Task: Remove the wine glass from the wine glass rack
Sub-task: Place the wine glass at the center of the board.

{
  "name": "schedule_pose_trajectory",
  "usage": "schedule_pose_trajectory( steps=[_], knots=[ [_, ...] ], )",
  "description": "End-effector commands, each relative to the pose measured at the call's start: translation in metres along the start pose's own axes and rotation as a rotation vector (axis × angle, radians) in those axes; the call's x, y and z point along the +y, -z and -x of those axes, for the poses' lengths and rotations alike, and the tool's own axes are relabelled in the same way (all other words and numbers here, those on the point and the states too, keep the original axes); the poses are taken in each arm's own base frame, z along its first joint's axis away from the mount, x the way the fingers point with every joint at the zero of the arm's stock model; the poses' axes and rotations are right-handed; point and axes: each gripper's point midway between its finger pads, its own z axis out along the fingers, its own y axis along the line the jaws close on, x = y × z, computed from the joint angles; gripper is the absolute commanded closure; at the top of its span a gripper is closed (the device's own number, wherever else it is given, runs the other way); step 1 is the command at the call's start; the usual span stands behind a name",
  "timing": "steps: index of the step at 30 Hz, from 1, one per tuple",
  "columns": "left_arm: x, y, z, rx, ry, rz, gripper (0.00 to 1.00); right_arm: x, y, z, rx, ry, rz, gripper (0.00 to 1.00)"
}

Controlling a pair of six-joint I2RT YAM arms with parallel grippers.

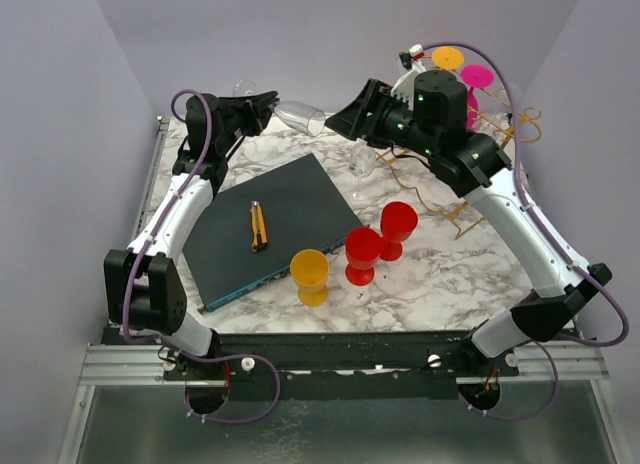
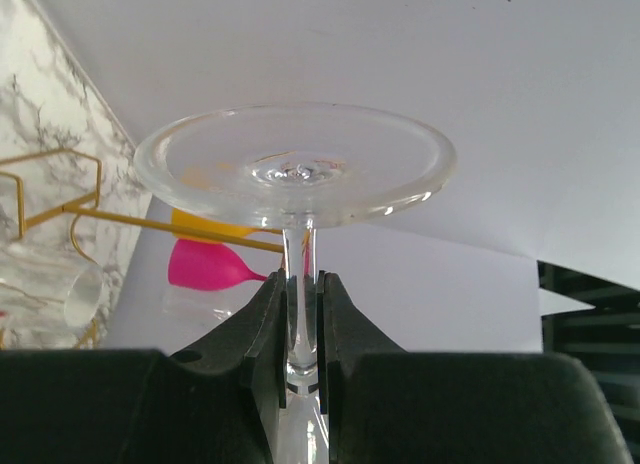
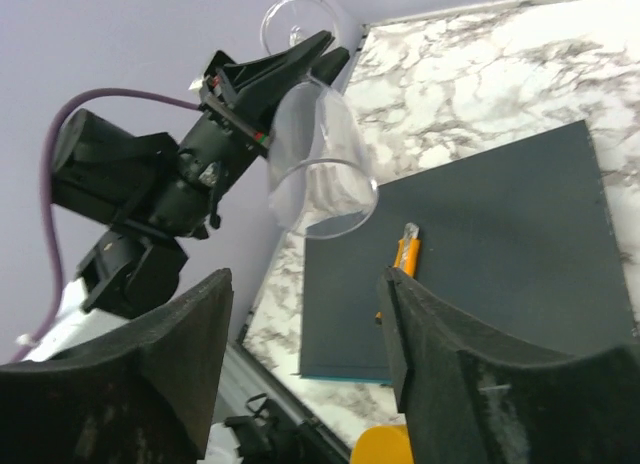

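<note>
A clear wine glass [image 1: 300, 116] hangs on its side in the air over the table's back edge. My left gripper [image 1: 265, 106] is shut on its stem. In the left wrist view the stem stands between the pads of the left gripper [image 2: 302, 284], with the round foot [image 2: 295, 169] above. My right gripper [image 1: 335, 121] faces the bowl's mouth from the right. In the right wrist view the right gripper [image 3: 305, 314] is open with nothing between its fingers; the bowl [image 3: 320, 164] lies just beyond them. The gold wine glass rack [image 1: 500, 134] stands at the back right, behind the right arm.
A pink glass [image 1: 475, 76] and a yellow glass [image 1: 447, 57] hang on the rack. Another clear glass [image 1: 362, 164] stands near it. A dark mat [image 1: 290, 199] carries an orange utility knife [image 1: 258, 226]. Two red cups [image 1: 362, 254] and a yellow cup [image 1: 310, 274] stand in front.
</note>
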Motion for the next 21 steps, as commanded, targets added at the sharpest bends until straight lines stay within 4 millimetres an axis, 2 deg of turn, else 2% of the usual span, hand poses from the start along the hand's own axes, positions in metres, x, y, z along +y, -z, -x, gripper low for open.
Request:
schedule_pose_trajectory(
  steps=[1, 3, 6, 13, 16, 19, 21],
  knots=[
    [-0.057, 0.033, -0.018, 0.093, 0.202, -0.158, 1.0, -0.012, -0.021, 0.013, -0.098, 0.094, -0.083, 0.38],
    [-0.059, 0.036, -0.017, 0.089, 0.224, -0.163, 1.0, -0.016, -0.026, 0.014, -0.108, 0.106, -0.107, 0.42],
    [-0.06, 0.037, -0.016, 0.088, 0.249, -0.166, 1.0, -0.016, -0.03, 0.018, -0.126, 0.12, -0.106, 0.42],
    [-0.056, 0.037, -0.015, 0.085, 0.257, -0.161, 1.0, -0.006, -0.043, 0.019, -0.126, 0.122, -0.075, 0.43],
    [-0.053, 0.037, -0.012, 0.073, 0.265, -0.155, 1.0, -0.01, -0.036, 0.018, -0.143, 0.098, -0.108, 0.46],
    [-0.049, 0.035, -0.011, 0.071, 0.269, -0.148, 1.0, -0.019, -0.02, 0.021, -0.18, 0.07, -0.153, 0.46],
    [-0.047, 0.035, -0.01, 0.061, 0.27, -0.144, 1.0, -0.017, -0.011, 0.023, -0.193, 0.074, -0.142, 0.45]
  ],
)
